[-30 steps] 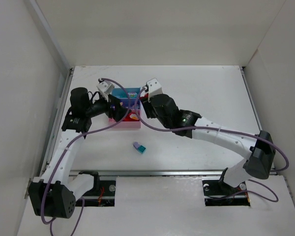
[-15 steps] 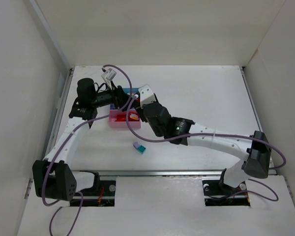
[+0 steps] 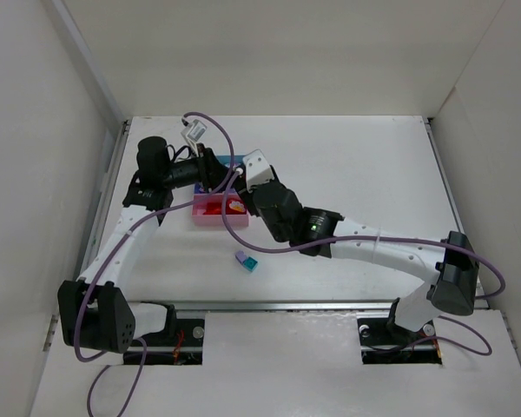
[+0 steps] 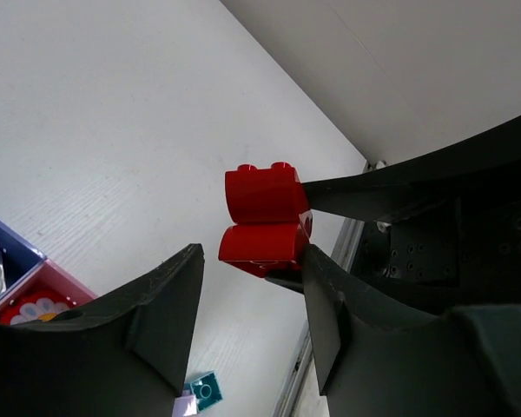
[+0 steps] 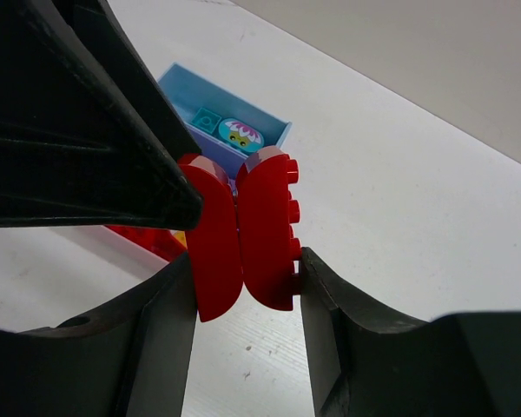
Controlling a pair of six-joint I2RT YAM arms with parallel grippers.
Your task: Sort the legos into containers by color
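The containers are set on the surface left of its middle, in a row running toward 12 o'clock. Two loose bricks are found touching each other on the surface at 5 o'clock from that row, apart from it. Above the row a pair of bricks, pressed face to face, is held between the jaws of the right gripper, which is pointed in from 4 o'clock, while the left gripper is pointed in from 9 o'clock, its jaws parted and one finger laid against the pair.
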